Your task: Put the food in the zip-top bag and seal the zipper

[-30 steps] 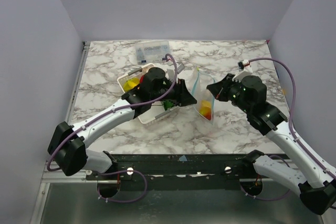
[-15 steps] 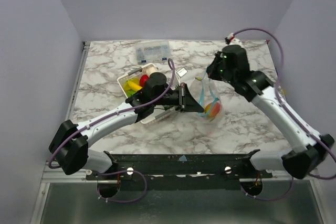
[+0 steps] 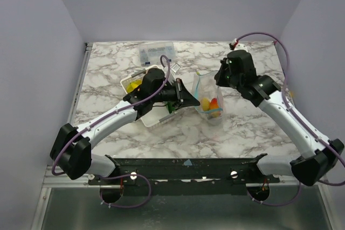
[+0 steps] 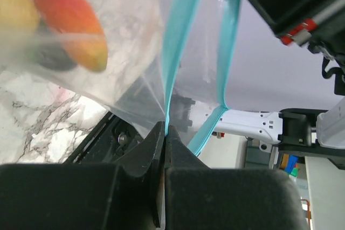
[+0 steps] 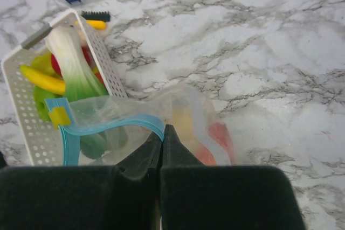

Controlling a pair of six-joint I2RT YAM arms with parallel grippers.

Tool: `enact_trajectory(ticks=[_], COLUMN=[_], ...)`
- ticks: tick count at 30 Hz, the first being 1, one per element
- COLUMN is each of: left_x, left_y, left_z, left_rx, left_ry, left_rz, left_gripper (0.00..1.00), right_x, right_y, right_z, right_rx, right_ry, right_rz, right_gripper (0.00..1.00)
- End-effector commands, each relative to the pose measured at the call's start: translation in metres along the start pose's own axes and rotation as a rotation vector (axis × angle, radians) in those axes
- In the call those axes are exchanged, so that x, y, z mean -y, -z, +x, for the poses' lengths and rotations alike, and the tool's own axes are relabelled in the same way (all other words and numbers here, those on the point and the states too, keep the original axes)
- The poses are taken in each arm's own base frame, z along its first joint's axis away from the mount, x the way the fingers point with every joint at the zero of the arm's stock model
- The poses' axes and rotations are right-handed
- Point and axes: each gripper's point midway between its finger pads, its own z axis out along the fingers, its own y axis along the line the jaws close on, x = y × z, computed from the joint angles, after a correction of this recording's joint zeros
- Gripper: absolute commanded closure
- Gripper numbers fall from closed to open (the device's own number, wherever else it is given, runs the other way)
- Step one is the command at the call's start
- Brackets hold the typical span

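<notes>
Zipper (image 4: 173, 52) of zip-top bag (image 3: 211, 109) clamped in left gripper (image 4: 164, 129) and right gripper (image 5: 163, 131), white tray (image 5: 100, 66) alongside.

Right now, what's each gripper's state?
Left gripper: closed, pinching the zip-top bag at its zipper.
Right gripper: closed, pinching the same bag's rim.

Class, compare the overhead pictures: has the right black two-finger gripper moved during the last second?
Yes. The right gripper, pinching the clear plastic zip-top bag, moved toward the marble table's far edge.
</notes>
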Motion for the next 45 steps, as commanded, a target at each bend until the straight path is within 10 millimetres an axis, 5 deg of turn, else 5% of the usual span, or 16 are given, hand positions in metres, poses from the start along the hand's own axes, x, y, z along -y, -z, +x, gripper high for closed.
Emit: enact_trajectory(ticks=[1, 4, 11, 19, 23, 29, 35, 45], left_x=[0.017, 0.011, 0.005, -0.005, -0.037, -0.114, -0.163, -0.223], left_y=[-0.002, -0.003, 0.008, 0.070, 0.103, 0.140, 0.123, 0.101], left_z=[-0.003, -0.004, -0.002, -0.033, -0.055, -0.084, -0.096, -0.112], left_rx=[0.006, 0.022, 0.034, 0.186, 0.310, 0.467, 0.487, 0.522], left_ry=[-0.105, -0.128, -0.222, -0.438, -0.417, -0.203, 0.044, 0.289], left_rz=[0.045, 0.033, 0.025, -0.130, -0.283, -0.624, -0.612, -0.725], left_gripper=[1.00, 0.95, 0.55, 0.30, 0.26, 0.30, 0.55, 0.49], right_x=[0.013, 0.014, 0.013, 0.004, 0.003, 0.005, 0.007, 0.011], right_y=[0.028, 0.033, 0.021, 0.010, 0.015, 0.024, 0.023, 0.025], right_z=[-0.013, -0.002, 0.020, 0.027, 0.027, 0.018, 0.018, 0.020], right_rx=[0.097, 0.106, 0.101, 0.078, 0.097, 0.133, 0.144, 0.144], right_ry=[-0.015, -0.012, 0.012, 0.024, 0.011, 0.014, 0.019, 0.030], right_rz=[-0.002, -0.041, -0.086, -0.127, -0.153, -0.147, -0.142, -0.127], right_gripper=[0.99, 0.99, 0.99, 0.99, 0.99, 0.99, 0.99, 0.99])
